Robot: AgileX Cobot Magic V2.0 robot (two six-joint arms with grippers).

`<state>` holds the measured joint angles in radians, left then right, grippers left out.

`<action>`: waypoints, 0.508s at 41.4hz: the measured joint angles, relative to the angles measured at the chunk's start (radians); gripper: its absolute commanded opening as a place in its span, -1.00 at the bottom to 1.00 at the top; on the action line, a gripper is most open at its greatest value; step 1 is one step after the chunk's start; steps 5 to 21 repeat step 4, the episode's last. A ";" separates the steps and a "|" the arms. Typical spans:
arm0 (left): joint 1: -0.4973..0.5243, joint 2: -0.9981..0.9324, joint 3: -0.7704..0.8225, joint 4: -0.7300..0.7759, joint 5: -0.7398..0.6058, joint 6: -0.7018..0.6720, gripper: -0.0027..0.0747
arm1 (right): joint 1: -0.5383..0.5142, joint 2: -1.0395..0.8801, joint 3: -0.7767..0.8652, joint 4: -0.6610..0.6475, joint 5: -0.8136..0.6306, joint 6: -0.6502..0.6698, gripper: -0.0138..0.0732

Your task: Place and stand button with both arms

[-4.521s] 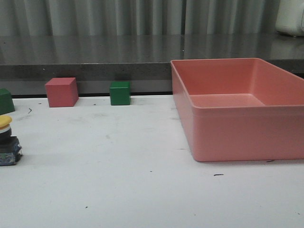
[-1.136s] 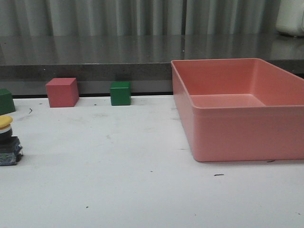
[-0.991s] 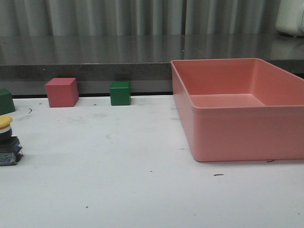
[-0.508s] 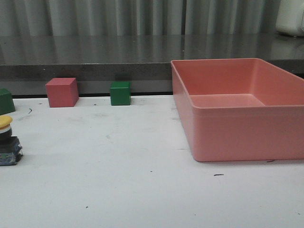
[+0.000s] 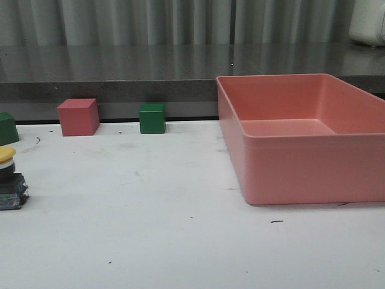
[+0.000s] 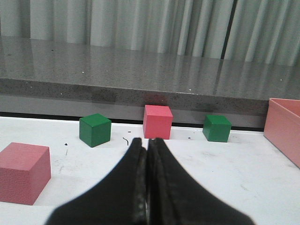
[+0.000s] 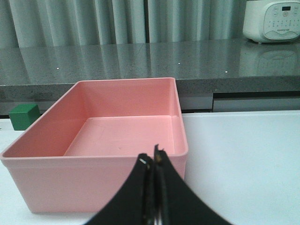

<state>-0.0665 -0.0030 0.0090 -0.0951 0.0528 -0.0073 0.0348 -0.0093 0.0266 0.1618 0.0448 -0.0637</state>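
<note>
The button (image 5: 8, 179) stands upright at the far left edge of the front view, yellow cap on top, black collar and dark square base on the white table. It does not show in either wrist view. My left gripper (image 6: 148, 140) is shut and empty above the table, facing the cubes. My right gripper (image 7: 152, 157) is shut and empty, in front of the near wall of the pink bin (image 7: 93, 178). Neither gripper shows in the front view.
The pink bin (image 5: 301, 171) fills the right half of the table. A pink cube (image 5: 78, 117) and a green cube (image 5: 152, 118) stand at the back, another green cube (image 5: 7, 127) at far left. A larger pink cube (image 6: 22, 171) sits near my left gripper.
</note>
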 measured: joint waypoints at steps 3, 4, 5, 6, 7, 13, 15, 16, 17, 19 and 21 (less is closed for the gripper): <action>0.000 0.000 0.000 0.000 0.000 0.000 -0.98 | 0.000 0.000 0.000 0.000 0.000 0.000 -0.84; 0.000 0.000 0.000 0.000 0.000 0.000 -0.98 | 0.000 0.000 0.000 0.000 0.000 0.000 -0.84; 0.000 0.000 0.000 0.000 0.000 0.000 -0.98 | 0.000 0.000 0.000 0.000 0.000 0.000 -0.84; 0.000 0.000 0.000 0.000 0.000 0.000 -0.98 | 0.000 0.000 0.000 0.000 0.000 0.000 -0.84; 0.000 0.000 0.000 0.000 0.000 0.000 -0.98 | 0.000 0.000 0.000 0.000 0.000 0.000 -0.84; 0.000 0.000 0.000 0.000 0.000 0.000 -0.98 | 0.000 0.000 0.000 0.000 0.000 0.000 -0.84; 0.000 0.000 0.000 0.000 0.000 0.000 -0.98 | 0.000 0.000 0.000 0.000 0.000 0.000 -0.84; 0.000 0.000 0.000 0.000 0.000 0.000 -0.98 | 0.000 0.000 0.000 0.000 0.000 0.000 -0.84; 0.000 0.000 0.000 0.000 0.000 0.000 -0.98 | 0.000 0.000 0.000 0.000 0.000 0.000 -0.84; 0.000 0.000 0.000 0.000 0.000 0.000 -0.98 | 0.000 0.000 0.000 0.000 0.000 0.000 -0.84; 0.000 0.000 0.000 0.000 0.000 0.000 -0.98 | 0.000 0.000 0.000 0.000 0.000 0.000 -0.84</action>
